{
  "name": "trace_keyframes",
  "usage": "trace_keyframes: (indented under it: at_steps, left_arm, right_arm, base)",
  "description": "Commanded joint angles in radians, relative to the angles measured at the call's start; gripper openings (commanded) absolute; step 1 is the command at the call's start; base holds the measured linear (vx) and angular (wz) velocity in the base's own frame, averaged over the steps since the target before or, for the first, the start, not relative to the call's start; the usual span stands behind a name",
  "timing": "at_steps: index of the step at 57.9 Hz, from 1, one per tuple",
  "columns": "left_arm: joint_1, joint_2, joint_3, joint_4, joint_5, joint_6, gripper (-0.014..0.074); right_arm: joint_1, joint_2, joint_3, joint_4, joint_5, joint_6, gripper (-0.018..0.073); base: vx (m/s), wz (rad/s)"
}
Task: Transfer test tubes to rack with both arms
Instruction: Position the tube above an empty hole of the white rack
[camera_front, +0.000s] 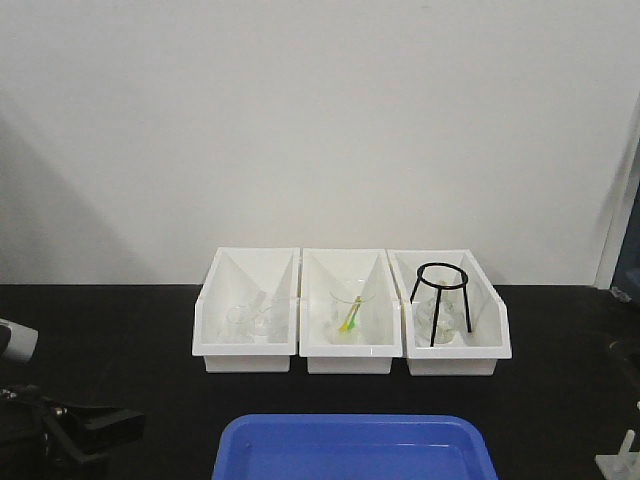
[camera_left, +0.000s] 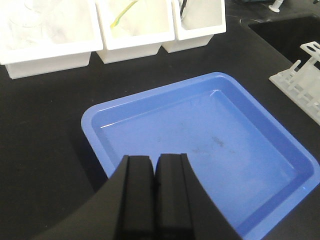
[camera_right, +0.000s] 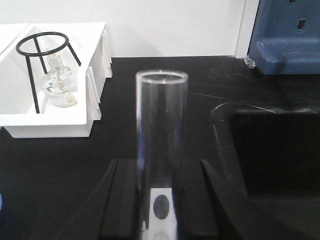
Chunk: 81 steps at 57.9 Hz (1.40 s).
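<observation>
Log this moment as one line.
left end effector: shut, empty | right end effector: shut on test tube, upright | rack: beside blue tray

left arm (camera_front: 85, 428): black, pale grey part, possibly metal | fingers (camera_left: 139, 195): matte black, squared

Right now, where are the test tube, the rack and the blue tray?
test tube (camera_right: 161, 125), right wrist view, clear wall below rim
rack (camera_left: 296, 83), left wrist view, white top plate
blue tray (camera_left: 200, 135), left wrist view, bare floor

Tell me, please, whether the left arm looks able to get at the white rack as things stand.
Probably yes, at a stretch: the left gripper is shut and empty, and only the low blue tray lies between it and the rack.
</observation>
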<state>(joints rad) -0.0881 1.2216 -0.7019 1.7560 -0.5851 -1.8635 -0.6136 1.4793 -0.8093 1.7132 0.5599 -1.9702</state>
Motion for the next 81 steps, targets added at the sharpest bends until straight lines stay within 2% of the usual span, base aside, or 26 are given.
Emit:
trace_keyframes:
  at_steps: [1, 23, 56, 81]
  left_arm:
    - [0.0, -0.027, -0.027, 0.04, -0.009, -0.006, -0.0017]
    - [0.0, -0.027, -0.027, 0.04, -0.01, -0.006, -0.0017]
    - [0.0, -0.027, -0.027, 0.04, -0.009, -0.006, -0.0017]
    - [0.0, -0.027, -0.027, 0.04, -0.003, -0.006, -0.0017]
  right_arm:
    - [-0.008, -0.005, -0.037, 0.074, 0.058, -0.012, -0.0007]
    - [-0.007, 0.027, -0.106, 0.073, 0.09, -0.001, -0.0007]
    - [-0.007, 0.027, -0.103, 0.073, 0.128, -0.018, -0.0007]
    - [-0.007, 0.027, -0.103, 0.071, 0.082, -0.006, -0.0007]
  base:
    - [0.0, 0.0]
    - [0.0, 0.0]
    - [0.0, 0.0]
    - [0.0, 0.0]
